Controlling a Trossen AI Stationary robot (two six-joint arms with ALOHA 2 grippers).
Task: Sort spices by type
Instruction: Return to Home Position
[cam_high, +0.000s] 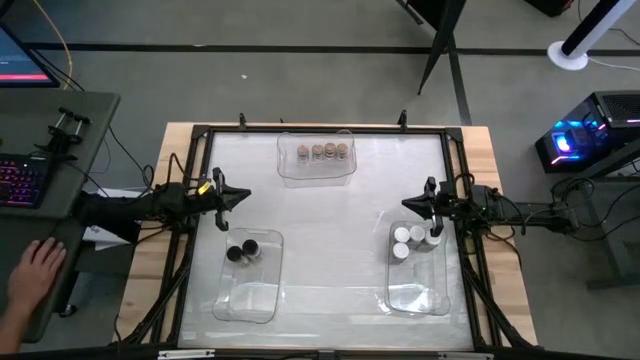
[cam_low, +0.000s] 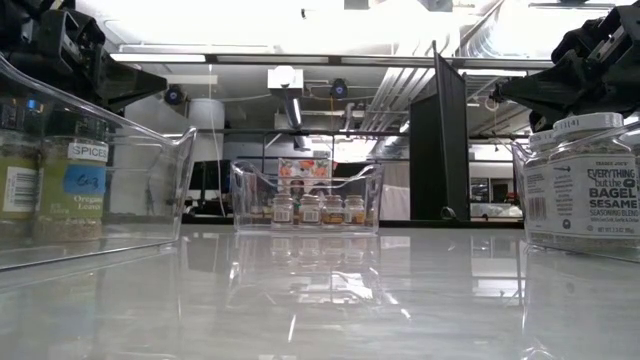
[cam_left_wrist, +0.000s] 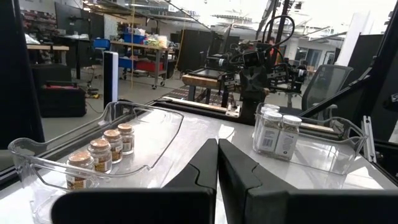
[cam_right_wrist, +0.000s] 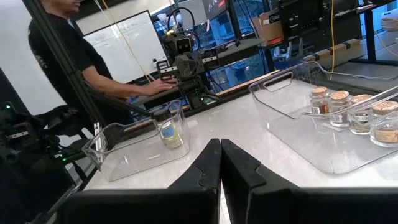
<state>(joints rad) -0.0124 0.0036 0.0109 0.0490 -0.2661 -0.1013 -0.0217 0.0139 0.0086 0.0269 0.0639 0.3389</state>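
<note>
Several tan-lidded spice jars (cam_high: 322, 152) stand in a row inside the clear bin at the table's far edge. Two black-lidded jars (cam_high: 242, 250) stand in the near-left bin. Four white-lidded jars (cam_high: 410, 240) stand in the near-right bin. My left gripper (cam_high: 243, 196) hovers shut above the table's left side, just beyond the left bin. My right gripper (cam_high: 408, 204) hovers shut at the right side, just beyond the right bin. Neither touches a jar.
Three clear plastic bins sit on the white table: far (cam_high: 316, 157), near left (cam_high: 250, 290) and near right (cam_high: 420, 285). The middle of the table lies bare between them. A person's hand (cam_high: 35, 270) rests on a desk left of the table.
</note>
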